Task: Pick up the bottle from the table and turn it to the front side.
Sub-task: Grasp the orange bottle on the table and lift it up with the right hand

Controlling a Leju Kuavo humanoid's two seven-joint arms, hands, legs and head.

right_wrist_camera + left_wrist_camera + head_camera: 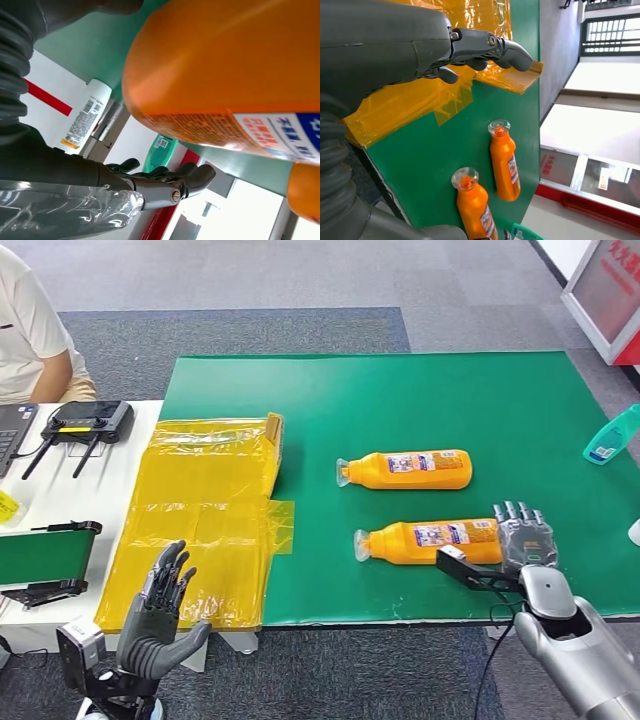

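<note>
Evidently both hands' fingers spread, holding nothing; near orange bottle (434, 539) label unreadable.

We see left hand (160, 615) raised off tabletop's (528, 390) near-left corner, fingers (170, 570) spread, empty. Right hand (524, 538) at near edge, fingers apart.

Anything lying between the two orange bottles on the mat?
No. The head view shows only bare green mat between the far orange bottle and near orange bottle.
</note>
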